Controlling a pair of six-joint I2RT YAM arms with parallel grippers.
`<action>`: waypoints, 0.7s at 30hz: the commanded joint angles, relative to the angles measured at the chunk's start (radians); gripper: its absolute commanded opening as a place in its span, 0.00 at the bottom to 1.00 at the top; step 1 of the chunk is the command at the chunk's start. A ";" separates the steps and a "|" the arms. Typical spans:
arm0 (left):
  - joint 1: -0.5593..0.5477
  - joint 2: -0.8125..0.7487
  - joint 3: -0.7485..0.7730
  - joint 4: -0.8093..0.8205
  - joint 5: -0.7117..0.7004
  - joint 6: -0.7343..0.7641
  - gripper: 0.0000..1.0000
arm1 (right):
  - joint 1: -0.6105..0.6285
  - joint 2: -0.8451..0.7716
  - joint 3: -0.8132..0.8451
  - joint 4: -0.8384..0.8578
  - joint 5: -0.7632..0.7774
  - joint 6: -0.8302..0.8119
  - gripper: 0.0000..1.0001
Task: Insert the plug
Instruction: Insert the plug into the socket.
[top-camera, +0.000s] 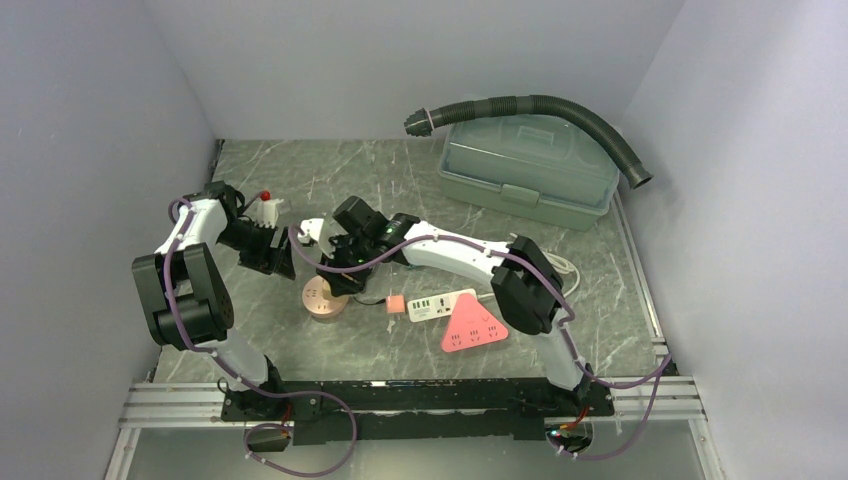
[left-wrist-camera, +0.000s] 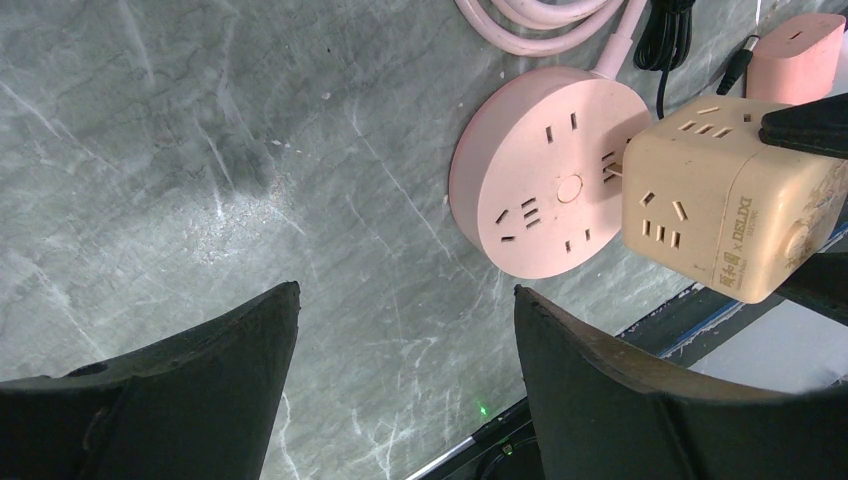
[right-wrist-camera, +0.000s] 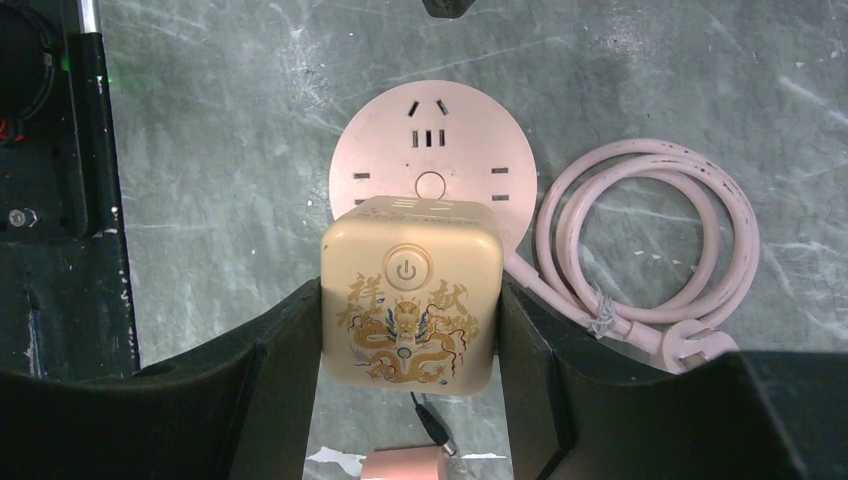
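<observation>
one cream "delixi" cube (right-wrist-camera: 408, 270) clamped in right hand (right-wrist-camera: 410, 300), left hand (left-wrist-camera: 405, 292) apart, pink round socket (right-wrist-camera: 430, 140) beside

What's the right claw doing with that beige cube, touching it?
Touching. The right wrist view shows the right gripper, its fingers pressed against both sides of the beige cube.

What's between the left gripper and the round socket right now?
Only bare tabletop lies between the left gripper and the round socket, as the left wrist view shows.

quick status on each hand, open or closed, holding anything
left hand: open, holding nothing.
right hand: closed on the beige cube adapter.
</observation>
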 joint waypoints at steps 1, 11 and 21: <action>0.006 -0.037 0.016 -0.008 0.019 0.019 0.83 | 0.002 0.021 0.038 0.001 0.008 -0.016 0.00; 0.007 -0.040 0.017 -0.005 0.016 0.021 0.83 | 0.002 0.037 0.052 -0.089 -0.009 -0.055 0.00; 0.009 -0.044 0.012 0.000 0.017 0.020 0.83 | 0.008 0.092 0.168 -0.219 0.015 -0.098 0.00</action>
